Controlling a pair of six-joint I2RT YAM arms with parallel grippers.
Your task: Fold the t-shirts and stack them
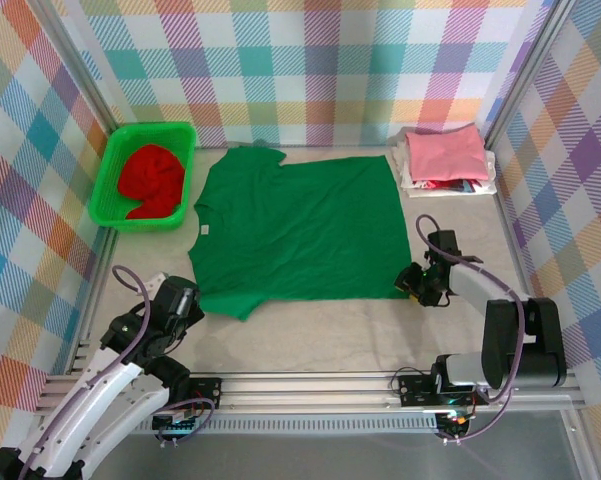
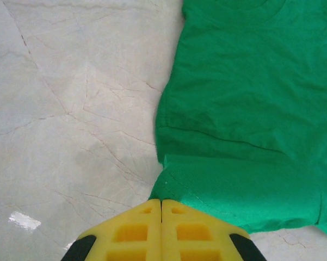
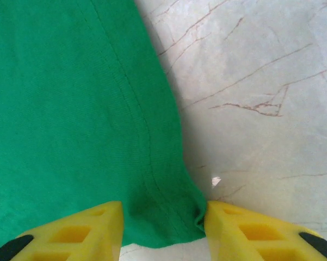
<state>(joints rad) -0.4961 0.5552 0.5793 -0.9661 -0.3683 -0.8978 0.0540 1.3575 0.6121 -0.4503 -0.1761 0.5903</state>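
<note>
The dark green t-shirt (image 1: 300, 225) lies spread flat in the middle of the table, collar to the left. My left gripper (image 1: 185, 298) is at its near-left sleeve, and in the left wrist view the yellow fingers of my left gripper (image 2: 162, 202) are shut on a pinched point of the green cloth (image 2: 250, 109). My right gripper (image 1: 417, 282) sits at the shirt's near-right hem corner. In the right wrist view my right gripper (image 3: 163, 209) is open, with the hem corner (image 3: 168, 217) lying loose between the fingers. A red t-shirt (image 1: 152, 178) is crumpled in the basket. A folded pink t-shirt (image 1: 445, 155) tops a stack at the back right.
The bright green plastic basket (image 1: 108, 212) stands at the back left against the checked wall. White and multicoloured cloth (image 1: 460, 186) peeks out under the pink shirt. Bare marbled tabletop (image 1: 320, 340) runs between the shirt and the metal rail at the near edge.
</note>
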